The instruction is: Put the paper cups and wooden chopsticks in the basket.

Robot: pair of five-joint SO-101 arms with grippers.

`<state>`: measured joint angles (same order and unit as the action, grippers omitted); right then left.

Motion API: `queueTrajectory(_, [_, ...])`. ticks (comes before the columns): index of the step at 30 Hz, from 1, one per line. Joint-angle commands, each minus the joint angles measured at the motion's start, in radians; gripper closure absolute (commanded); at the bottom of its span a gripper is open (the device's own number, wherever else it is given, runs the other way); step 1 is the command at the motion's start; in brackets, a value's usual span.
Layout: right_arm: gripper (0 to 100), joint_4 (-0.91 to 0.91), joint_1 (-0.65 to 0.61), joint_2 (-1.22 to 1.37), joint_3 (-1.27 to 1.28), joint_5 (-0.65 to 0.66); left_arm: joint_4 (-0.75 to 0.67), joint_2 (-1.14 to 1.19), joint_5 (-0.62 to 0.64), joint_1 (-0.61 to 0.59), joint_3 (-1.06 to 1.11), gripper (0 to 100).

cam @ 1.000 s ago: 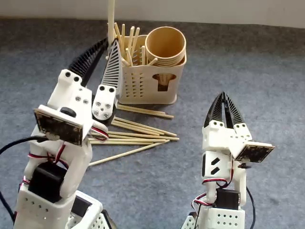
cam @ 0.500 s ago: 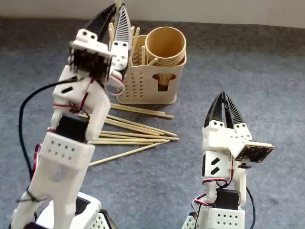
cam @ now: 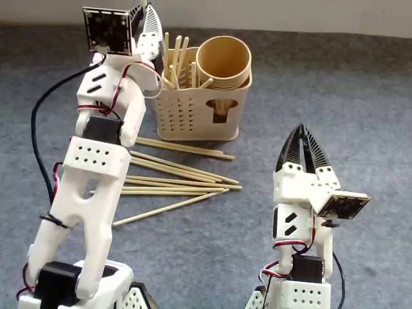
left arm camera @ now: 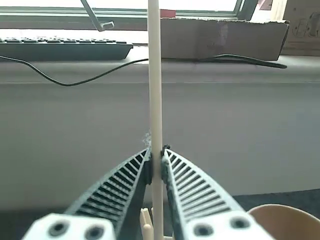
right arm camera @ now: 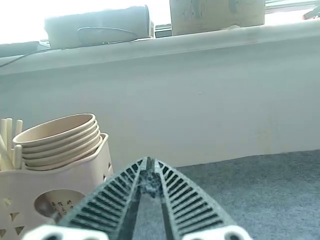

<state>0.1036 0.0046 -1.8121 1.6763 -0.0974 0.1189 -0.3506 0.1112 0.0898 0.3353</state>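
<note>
My left gripper [cam: 147, 14] is raised at the back left of the cream basket [cam: 193, 116]. It is shut on a wooden chopstick [left arm camera: 154, 75], which stands upright between the fingers [left arm camera: 156, 159]. A stack of paper cups [cam: 223, 59] sits in the basket's right half, with several chopsticks [cam: 175, 56] upright in its left half. More loose chopsticks [cam: 183, 177] lie fanned on the grey mat in front of the basket. My right gripper [cam: 302, 133] is shut with nothing in it, low at the front right, pointing toward the back wall, past the basket's right side.
Grey carpet [cam: 335, 84] covers the table. A pale wall [right arm camera: 200, 100] runs along the far edge behind the basket. The left arm's white links [cam: 96, 161] stand over the left ends of the loose chopsticks.
The left arm has come down a little and swung toward the back, carrying the chopstick beside the basket's left side. The right arm has kept still.
</note>
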Motion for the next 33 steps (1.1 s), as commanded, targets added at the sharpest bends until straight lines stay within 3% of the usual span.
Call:
queueTrajectory(1, [99.4,0.002,0.010,0.007,0.153,-0.005,-0.020,-0.010,0.009,-0.012,-0.050,98])
queueTrajectory(6, [99.4,0.002,0.010,0.007,0.153,-0.005,0.078,-0.012,0.011,-0.010,-0.062,92])
queueTrajectory(16, [99.4,0.002,0.010,0.007,0.153,-0.005,0.288,-0.136,0.005,-0.008,-0.101,91])
queueTrajectory(30, [99.4,0.002,0.010,0.007,0.153,-0.005,0.755,-0.363,0.000,-0.008,-0.099,91])
queueTrajectory(33, [99.4,0.002,0.010,0.007,0.153,-0.005,0.838,-0.375,-0.074,-0.001,-0.097,91])
